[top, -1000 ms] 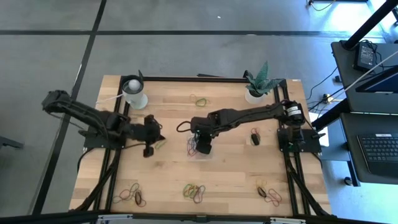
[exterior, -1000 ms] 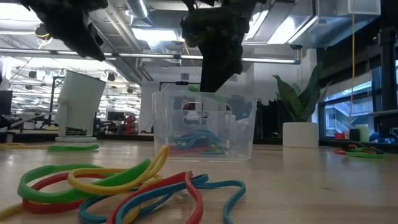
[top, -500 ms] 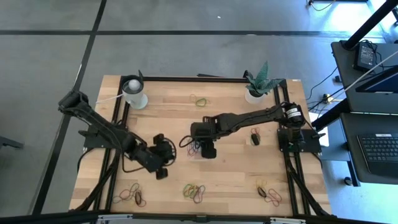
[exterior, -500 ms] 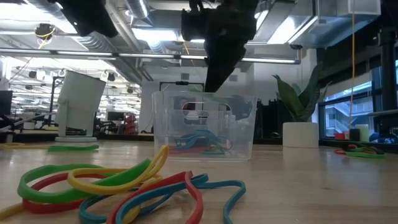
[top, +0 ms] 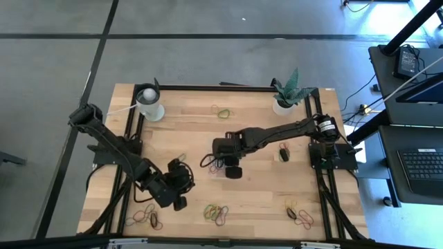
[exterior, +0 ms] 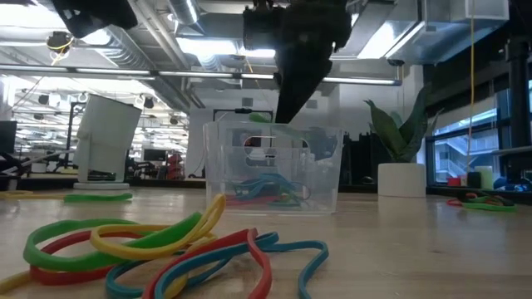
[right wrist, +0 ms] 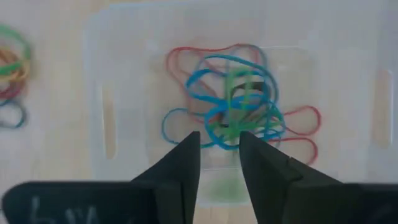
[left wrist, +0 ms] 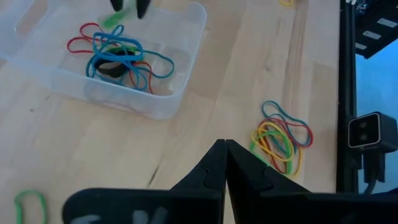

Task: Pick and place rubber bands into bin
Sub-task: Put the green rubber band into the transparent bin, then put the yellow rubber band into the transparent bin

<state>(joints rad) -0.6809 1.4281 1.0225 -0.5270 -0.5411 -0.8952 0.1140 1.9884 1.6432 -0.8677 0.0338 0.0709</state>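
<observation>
Bin sits mid-bench directly under the right fingers, parted narrowly with a green band below them; left fingers, pressed together, point toward a band pile.

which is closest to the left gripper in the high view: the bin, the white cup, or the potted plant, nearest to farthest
From the left gripper, at the table's front left:
1. The bin, mid-table, under the right gripper.
2. The white cup, back left corner.
3. The potted plant, back right corner, farthest.
</observation>
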